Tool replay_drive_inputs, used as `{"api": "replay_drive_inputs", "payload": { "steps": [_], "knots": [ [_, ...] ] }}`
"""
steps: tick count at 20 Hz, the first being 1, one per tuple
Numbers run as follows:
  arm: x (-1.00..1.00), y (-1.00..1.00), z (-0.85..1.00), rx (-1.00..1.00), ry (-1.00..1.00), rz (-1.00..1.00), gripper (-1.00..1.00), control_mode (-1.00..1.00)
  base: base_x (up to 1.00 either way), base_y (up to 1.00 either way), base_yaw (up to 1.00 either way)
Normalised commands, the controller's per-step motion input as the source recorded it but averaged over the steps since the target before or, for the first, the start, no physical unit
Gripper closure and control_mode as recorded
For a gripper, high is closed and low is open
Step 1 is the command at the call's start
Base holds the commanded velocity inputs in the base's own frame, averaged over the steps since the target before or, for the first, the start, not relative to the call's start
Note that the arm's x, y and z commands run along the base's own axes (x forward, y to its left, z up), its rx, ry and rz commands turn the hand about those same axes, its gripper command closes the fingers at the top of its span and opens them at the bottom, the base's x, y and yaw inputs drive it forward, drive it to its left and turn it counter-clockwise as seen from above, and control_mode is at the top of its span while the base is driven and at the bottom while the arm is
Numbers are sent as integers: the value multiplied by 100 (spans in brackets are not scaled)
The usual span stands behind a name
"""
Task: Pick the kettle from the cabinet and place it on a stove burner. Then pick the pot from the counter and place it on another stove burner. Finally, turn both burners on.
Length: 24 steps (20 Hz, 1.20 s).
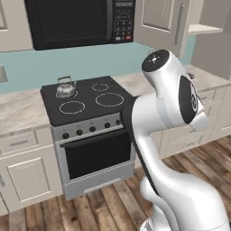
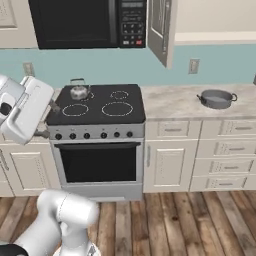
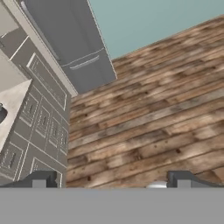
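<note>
The small silver kettle stands upright on the back-left burner of the black cooktop. Three other white burner rings are bare, among them the large one. The wide grey pot sits on the marbled counter to the right of the stove. In the hand view my gripper is open, its fingertips far apart with nothing between them. It points at the wooden floor beside the lower cabinet fronts, well away from kettle and pot.
The wall cabinet stands open with a bare shelf, its door swung outward. A black microwave hangs over the stove. Knobs line the oven front. My white arm blocks the right side of the left base view.
</note>
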Motion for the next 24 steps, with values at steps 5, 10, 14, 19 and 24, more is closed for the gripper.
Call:
{"api": "replay_drive_inputs", "payload": {
  "steps": [5, 10, 14, 19, 24],
  "knots": [
    [0, 0, 0, 0, 0, 0, -100, 100, -23, -77, 0],
    [0, 0, 0, 0, 0, 0, -100, 100, -28, -79, 0],
    [0, 0, 0, 0, 0, 0, -100, 100, -29, -80, 0],
    [0, 0, 0, 0, 0, 0, -100, 100, -23, -81, 0],
    [0, 0, 0, 0, 0, 0, -100, 100, 2, -77, 4]
  ]
}}
